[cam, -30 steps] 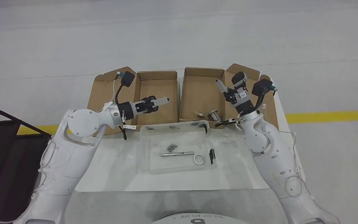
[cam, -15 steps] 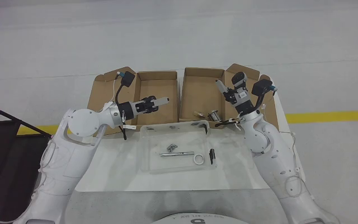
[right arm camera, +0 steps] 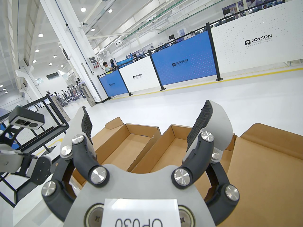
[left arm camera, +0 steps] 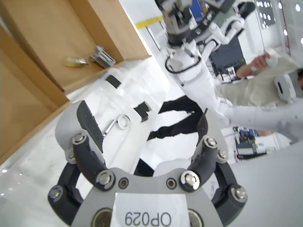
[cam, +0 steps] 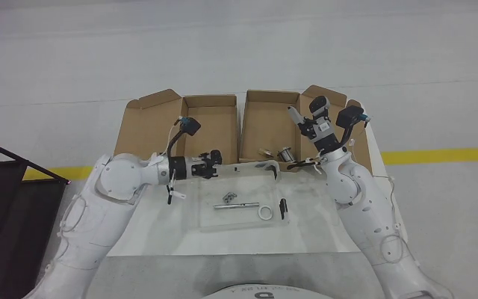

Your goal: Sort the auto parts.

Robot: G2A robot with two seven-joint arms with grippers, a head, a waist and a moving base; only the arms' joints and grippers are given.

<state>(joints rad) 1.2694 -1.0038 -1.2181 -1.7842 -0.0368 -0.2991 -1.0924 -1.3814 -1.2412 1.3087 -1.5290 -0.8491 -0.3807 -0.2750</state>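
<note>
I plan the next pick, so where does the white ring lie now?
In the top view, the white ring lies in the clear tray, at the metal rod's end on the robot's right, beside the small black part.

Left box [cam: 216,127] beside right box [cam: 265,127], both behind tray [cam: 224,218].

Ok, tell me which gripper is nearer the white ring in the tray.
Left. The left gripper is at the far edge of the tray, the white ring across the tray from it; the right gripper is over the right box.
</note>
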